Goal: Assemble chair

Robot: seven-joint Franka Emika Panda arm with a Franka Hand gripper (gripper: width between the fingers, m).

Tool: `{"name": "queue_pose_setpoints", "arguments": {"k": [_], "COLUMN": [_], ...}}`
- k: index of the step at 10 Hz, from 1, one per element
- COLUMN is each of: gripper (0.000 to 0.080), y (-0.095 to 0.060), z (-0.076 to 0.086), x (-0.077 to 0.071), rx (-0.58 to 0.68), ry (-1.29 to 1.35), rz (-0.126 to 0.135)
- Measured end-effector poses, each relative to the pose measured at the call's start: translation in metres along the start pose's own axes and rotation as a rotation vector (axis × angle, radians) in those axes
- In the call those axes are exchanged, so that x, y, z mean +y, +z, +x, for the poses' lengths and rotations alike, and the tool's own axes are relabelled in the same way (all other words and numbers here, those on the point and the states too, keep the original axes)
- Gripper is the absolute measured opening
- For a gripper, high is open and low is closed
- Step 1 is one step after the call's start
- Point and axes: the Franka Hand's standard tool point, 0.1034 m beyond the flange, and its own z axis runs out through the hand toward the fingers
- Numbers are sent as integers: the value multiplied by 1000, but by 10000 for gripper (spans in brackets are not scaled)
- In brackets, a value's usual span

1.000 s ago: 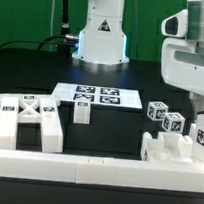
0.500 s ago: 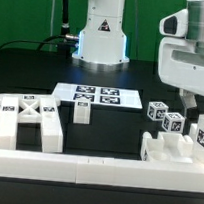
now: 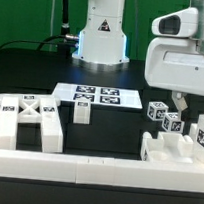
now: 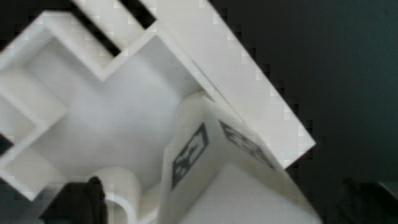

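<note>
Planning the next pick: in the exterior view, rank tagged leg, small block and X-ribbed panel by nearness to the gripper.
1. Tagged leg, beside the gripper, exterior view's right.
2. Small block, middle.
3. X-ribbed panel, exterior view's left.

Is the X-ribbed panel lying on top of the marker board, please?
No, the X-ribbed panel rests on the black table at the exterior view's left, off the marker board in the middle.
</note>
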Motion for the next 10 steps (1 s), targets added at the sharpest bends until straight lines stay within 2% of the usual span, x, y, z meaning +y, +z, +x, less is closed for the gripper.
{"name": "queue_pose_setpoints", "arguments": {"k": [3,5,8,9,10], "gripper": [649,649,649,561,408], "y": [0,-1,-1,-1,-1], "z": [-3,0,1,1,1], "x": [-3,-10,-11,-11,-11], "rx": [18,30,28,28,28], "ry": [-356,-588,-755,-750,-750], "rz": [-44,-78,-87,-87,-87]}}
